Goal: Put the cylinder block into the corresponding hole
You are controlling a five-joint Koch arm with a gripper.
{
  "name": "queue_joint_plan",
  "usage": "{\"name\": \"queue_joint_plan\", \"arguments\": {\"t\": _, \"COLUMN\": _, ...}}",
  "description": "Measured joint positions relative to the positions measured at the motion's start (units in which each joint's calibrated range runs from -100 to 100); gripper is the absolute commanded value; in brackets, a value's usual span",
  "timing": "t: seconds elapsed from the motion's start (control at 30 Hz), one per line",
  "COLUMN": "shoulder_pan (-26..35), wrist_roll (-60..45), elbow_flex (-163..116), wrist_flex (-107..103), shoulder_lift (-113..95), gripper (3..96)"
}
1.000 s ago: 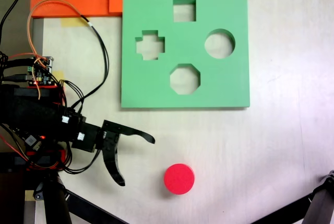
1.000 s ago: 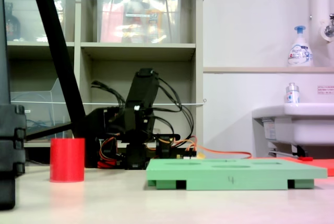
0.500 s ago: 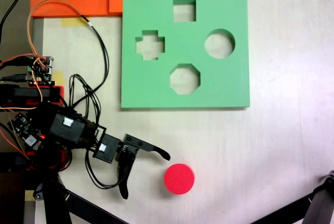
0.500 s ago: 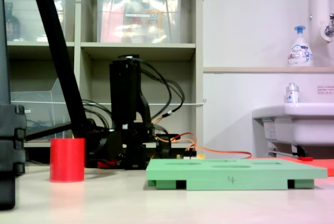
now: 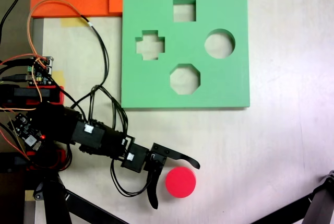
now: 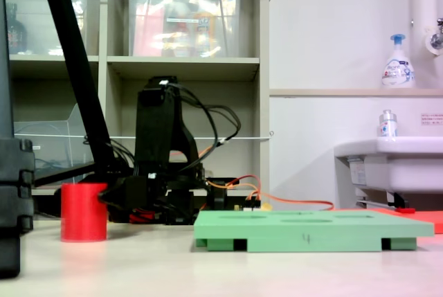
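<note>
Now, w/ the arm stretched further out than a sec ago, my gripper [image 5: 172, 185] sits spread wide, jaws parted, gripping nothing. In the first exterior view the upper finger [image 5: 180, 157] runs just above the cylinder block [image 5: 180, 182] and the lower finger [image 5: 153, 192] hangs just off the block's left edge in the first exterior view; contact can't be confirmed.

Changes vs. 1 s ago:
- Gripper has swept from well left of the block to right beside it, approx. half-bracketing it.
- Block itself looks nudged slightly: a touch right and lower in the first exterior view, a touch left in the second exterior view [image 6: 83, 212]. I'd read that as a light bump from a finger, not a grasp.
- Block remains upright on the table [image 5: 292, 145], near the first exterior view's bottom edge.

The green board [image 5: 156, 85] hasn't shifted. The corresponding hole [image 5: 219, 44], i.e. the round cutout at the board's right in the first exterior view, is empty and well apart from the block.

Meaning for the task: approach phase approx. done, pick not yet made. My judgement: next I need the fingers centred round the block before closing, else it may skid or tip away.
</note>
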Motion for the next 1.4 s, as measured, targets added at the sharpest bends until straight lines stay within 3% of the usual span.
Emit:
{"name": "queue_joint_plan", "arguments": {"t": 0.47, "shoulder_pan": -0.6, "wrist_roll": 0.0, "elbow_flex": 7.1, "wrist_flex": 0.0, "shoulder_lift": 9.4, "gripper": 86.0}}
{"name": "queue_joint_plan", "arguments": {"t": 0.5, "shoulder_pan": -0.6, "wrist_roll": 0.0, "elbow_flex": 7.3, "wrist_flex": 0.0, "shoulder_lift": 9.7, "gripper": 78.1}}
{"name": "queue_joint_plan", "arguments": {"t": 0.57, "shoulder_pan": -0.6, "wrist_roll": 0.0, "elbow_flex": 7.6, "wrist_flex": 0.0, "shoulder_lift": 10.0, "gripper": 43.6}}
{"name": "queue_joint_plan", "arguments": {"t": 0.6, "shoulder_pan": -0.6, "wrist_roll": 0.0, "elbow_flex": 7.8, "wrist_flex": 0.0, "shoulder_lift": 10.1, "gripper": 41.9}}
{"name": "queue_joint_plan", "arguments": {"t": 1.13, "shoulder_pan": 0.9, "wrist_roll": 0.0, "elbow_flex": 8.1, "wrist_flex": -0.9, "shoulder_lift": 4.5, "gripper": 41.5}}
{"name": "queue_joint_plan", "arguments": {"t": 1.4, "shoulder_pan": 5.1, "wrist_roll": 0.2, "elbow_flex": 29.4, "wrist_flex": -38.2, "shoulder_lift": -32.8, "gripper": 41.5}}
